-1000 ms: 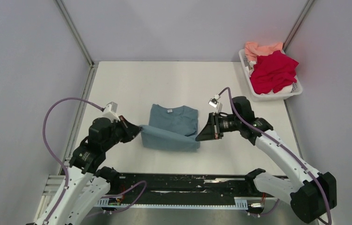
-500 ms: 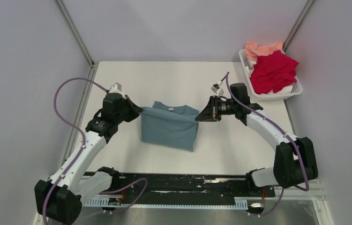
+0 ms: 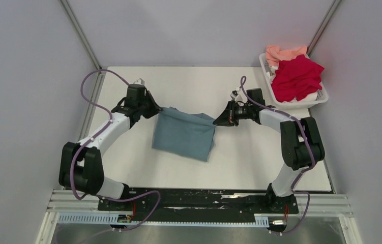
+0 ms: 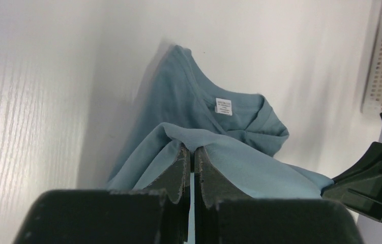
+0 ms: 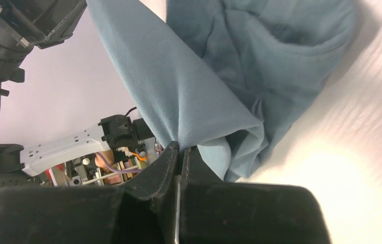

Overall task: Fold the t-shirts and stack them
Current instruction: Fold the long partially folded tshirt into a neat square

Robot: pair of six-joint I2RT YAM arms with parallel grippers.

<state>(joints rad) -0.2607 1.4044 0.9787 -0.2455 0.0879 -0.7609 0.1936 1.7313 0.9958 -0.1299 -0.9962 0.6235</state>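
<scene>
Left gripper [image 3: 154,109] & right gripper [image 3: 218,121], 2 in all, are both pinched shut on 1 teal-blue t-shirt [image 3: 183,136] at frame center, one per upper corner. Its lower part lies on the table [image 3: 250,162]. We count 2 more tees: 1 red t-shirt [image 3: 296,76] + 1 pink t-shirt [image 3: 283,52], heaped in 1 white basket [image 3: 300,105], upper right.

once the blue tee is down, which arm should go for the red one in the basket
Right, probably. The right pincer sits nearer the basket holding the red tee; the left pincer is across the blue tee. Both are shut on it.
</scene>
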